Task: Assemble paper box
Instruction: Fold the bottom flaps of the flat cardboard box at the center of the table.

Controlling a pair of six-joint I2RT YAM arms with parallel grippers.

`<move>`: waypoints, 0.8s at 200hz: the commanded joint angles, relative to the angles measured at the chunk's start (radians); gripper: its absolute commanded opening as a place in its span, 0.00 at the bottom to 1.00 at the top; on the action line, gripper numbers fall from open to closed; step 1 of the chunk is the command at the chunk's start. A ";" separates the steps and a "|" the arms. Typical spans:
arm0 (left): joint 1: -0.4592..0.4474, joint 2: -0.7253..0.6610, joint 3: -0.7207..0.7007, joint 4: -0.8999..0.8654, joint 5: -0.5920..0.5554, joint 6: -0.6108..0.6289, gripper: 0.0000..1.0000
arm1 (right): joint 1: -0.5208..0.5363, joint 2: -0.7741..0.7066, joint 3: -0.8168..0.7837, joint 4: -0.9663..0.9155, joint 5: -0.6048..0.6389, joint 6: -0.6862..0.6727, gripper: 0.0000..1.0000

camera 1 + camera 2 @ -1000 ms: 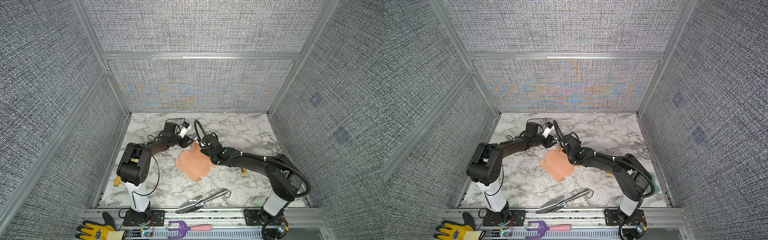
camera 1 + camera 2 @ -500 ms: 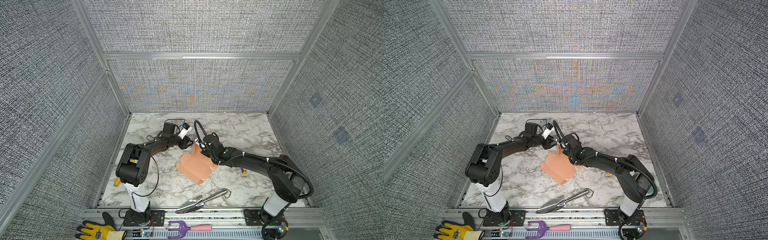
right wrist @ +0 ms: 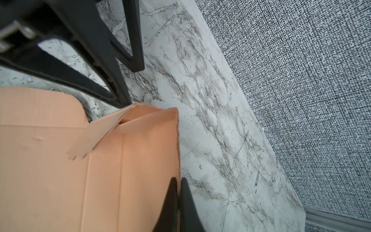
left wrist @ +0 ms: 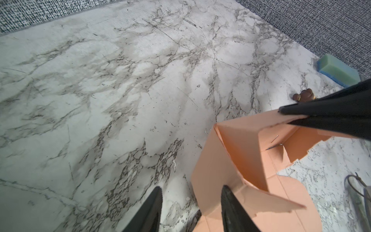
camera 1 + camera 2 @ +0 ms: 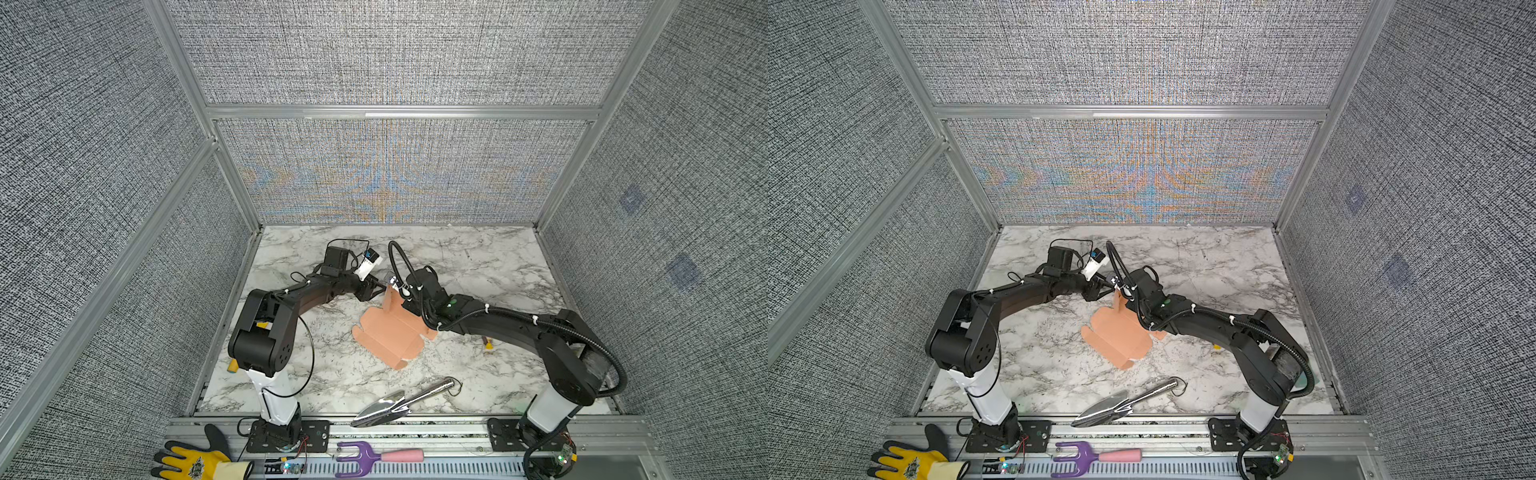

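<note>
The paper box (image 5: 390,332) lies on the marble table (image 5: 490,266), long axis slanting front to back; its far wall stands raised, edge pinched tight in the right gripper (image 3: 178,180); the left gripper (image 4: 190,190), jaws partly apart and gripping nothing, sits just left of that wall's corner tab, likely nearest to tuck it.

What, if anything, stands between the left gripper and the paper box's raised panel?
Nothing visible. The left gripper is open right beside the raised panel of the paper box, with one fingertip at its folded corner tab. The right gripper is shut on that panel's edge, not in the way.
</note>
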 commanded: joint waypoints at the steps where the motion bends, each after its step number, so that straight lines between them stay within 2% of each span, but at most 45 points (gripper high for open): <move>1: 0.003 0.015 0.011 -0.014 0.004 0.016 0.50 | -0.001 -0.005 -0.004 -0.006 -0.012 0.009 0.03; 60: 0.003 -0.030 -0.050 0.068 0.014 -0.001 0.52 | -0.007 -0.012 -0.011 -0.013 -0.034 0.026 0.03; 108: 0.003 -0.033 -0.060 0.104 0.034 -0.031 0.57 | -0.024 -0.020 -0.008 -0.012 -0.047 0.065 0.03; 160: 0.003 -0.026 -0.053 0.100 0.045 -0.035 0.57 | -0.051 -0.010 0.009 -0.003 -0.069 0.118 0.03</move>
